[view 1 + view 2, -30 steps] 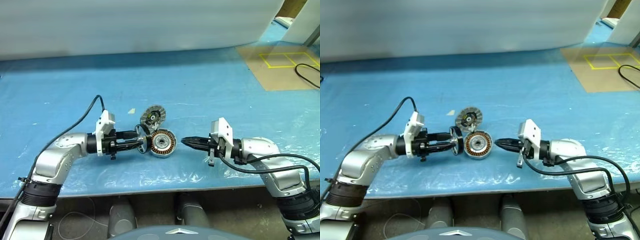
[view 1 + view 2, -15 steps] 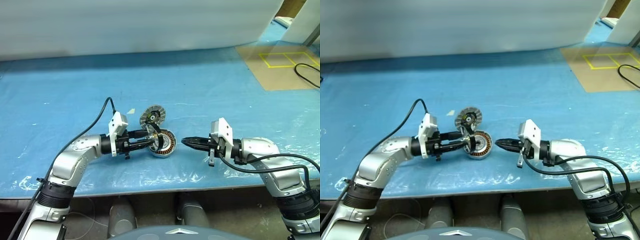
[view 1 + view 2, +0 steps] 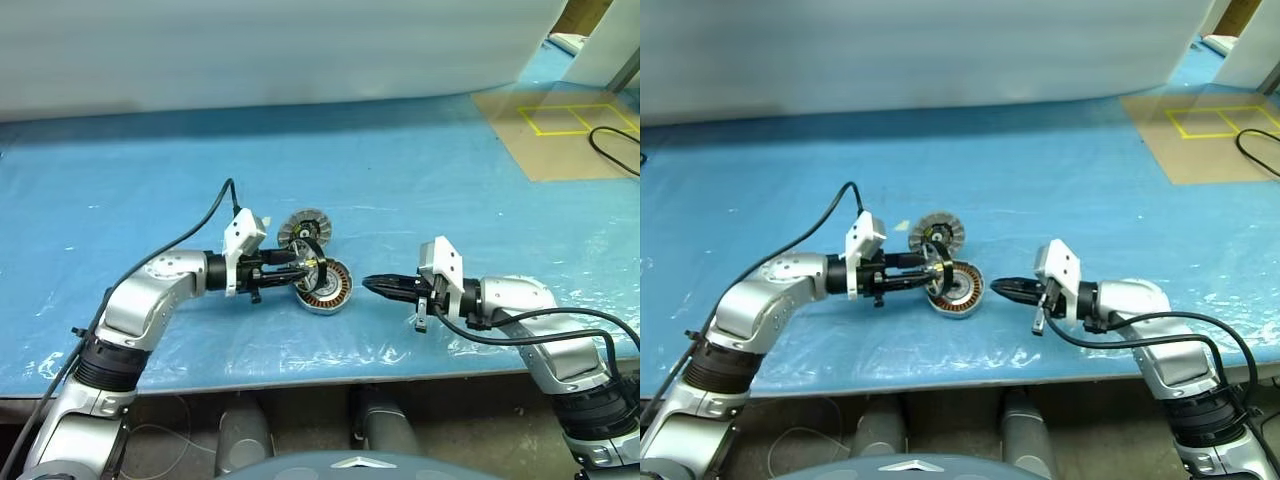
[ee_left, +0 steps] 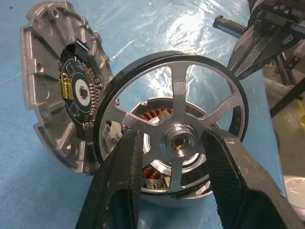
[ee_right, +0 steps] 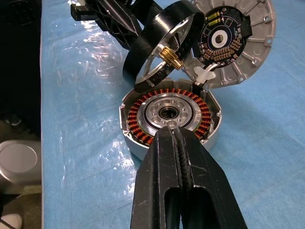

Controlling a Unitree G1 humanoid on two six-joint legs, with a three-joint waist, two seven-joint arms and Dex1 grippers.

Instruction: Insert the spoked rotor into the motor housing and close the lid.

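Left wrist view: left gripper (image 4: 174, 143) clamps spoked rotor (image 4: 171, 102)'s hub.

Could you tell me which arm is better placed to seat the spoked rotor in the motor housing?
Left: its gripper holds the spoked rotor tilted over the motor housing; the right gripper is shut, empty.

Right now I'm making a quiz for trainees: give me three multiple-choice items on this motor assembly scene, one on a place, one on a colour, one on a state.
1. Where is the spoked rotor?
A. seated in the motor housing
B. held in the left gripper above the motor housing
C. lying flat by the tape square

2. What colour are the housing's windings?
A. copper-orange
B. green
C. white

3. How does the lid stand?
A. closed
B. open, tilted up
C. removed, lying far away

Key: B, the left gripper holds it tilted over the motor housing; A, the windings ring the pale centre; B, the lid stands up from the housing's rim.
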